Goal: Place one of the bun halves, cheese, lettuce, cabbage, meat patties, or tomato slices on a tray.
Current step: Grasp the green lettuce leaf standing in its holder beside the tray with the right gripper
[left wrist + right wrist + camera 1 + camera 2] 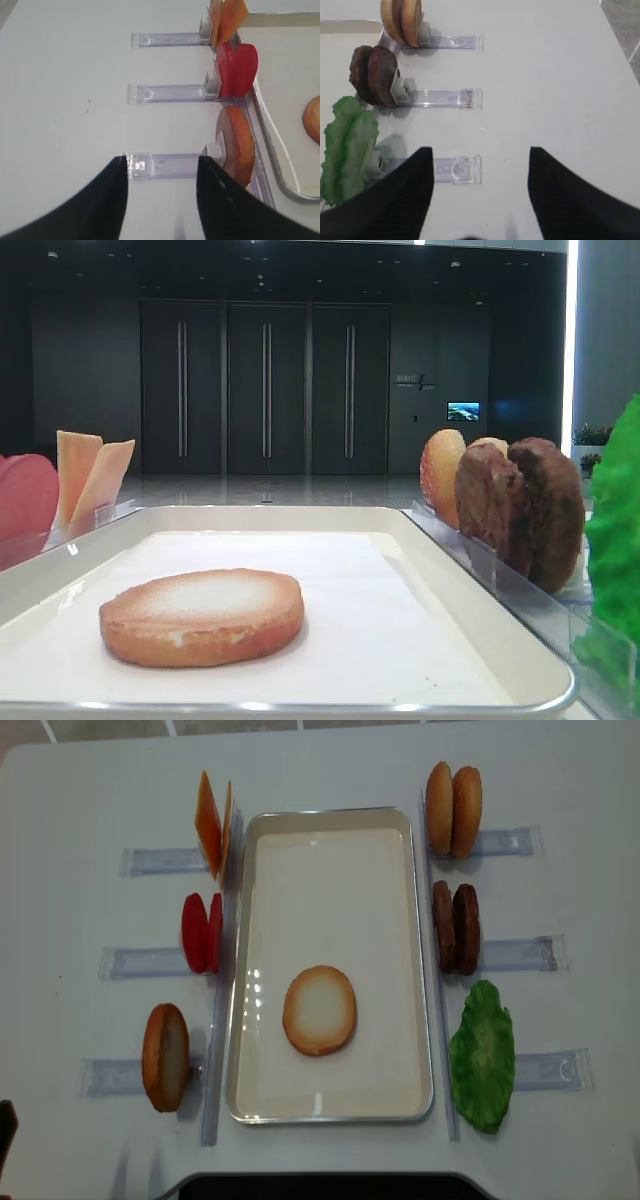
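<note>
White bench (90,800) fills my overhead view, with the tray (415,960) lying lengthwise at its centre. One bun half (319,1010) already lies flat on the tray's paper, toward the near end, pale face up. Clear holders (520,955) flank the tray, standing each ingredient on edge, I judge so a hand can close over it from above: cheese (212,823), tomato slices (201,932) and a bun on my left; buns, meat patties (455,928) and lettuce (483,1055) on my right. My right hand (480,192) hangs wide and empty beside the lettuce holder; my left hand (162,197) is spread likewise, holding nothing, by the near bun.
</note>
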`<state>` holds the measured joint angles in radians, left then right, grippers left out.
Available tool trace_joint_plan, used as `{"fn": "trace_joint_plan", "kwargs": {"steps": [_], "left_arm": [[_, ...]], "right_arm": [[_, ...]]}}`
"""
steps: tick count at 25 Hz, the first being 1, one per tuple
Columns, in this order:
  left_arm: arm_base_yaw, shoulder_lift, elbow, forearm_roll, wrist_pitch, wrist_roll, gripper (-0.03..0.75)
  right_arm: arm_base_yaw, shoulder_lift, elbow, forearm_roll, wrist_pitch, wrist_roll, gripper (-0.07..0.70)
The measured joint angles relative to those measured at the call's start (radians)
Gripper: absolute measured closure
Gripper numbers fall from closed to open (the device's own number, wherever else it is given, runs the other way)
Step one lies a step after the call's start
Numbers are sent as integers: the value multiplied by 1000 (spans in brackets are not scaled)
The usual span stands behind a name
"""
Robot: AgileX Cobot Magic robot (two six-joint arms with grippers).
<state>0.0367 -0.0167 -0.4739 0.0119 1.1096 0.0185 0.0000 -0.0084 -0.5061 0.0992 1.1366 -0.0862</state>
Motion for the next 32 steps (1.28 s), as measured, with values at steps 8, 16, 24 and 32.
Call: {"fn": "trace_joint_plan", "kwargs": {"steps": [8,16,24,32], "left_arm": [[0,0,0,0,0,0,370],[0,0,0,0,0,0,370],[0,0,0,0,0,0,370],[0,0,0,0,0,0,370]], "right_arm": [[0,0,0,0,0,0,231],[0,0,0,0,0,0,231],[0,0,0,0,0,0,231],[0,63,-50,-1,13,45,231]]}}
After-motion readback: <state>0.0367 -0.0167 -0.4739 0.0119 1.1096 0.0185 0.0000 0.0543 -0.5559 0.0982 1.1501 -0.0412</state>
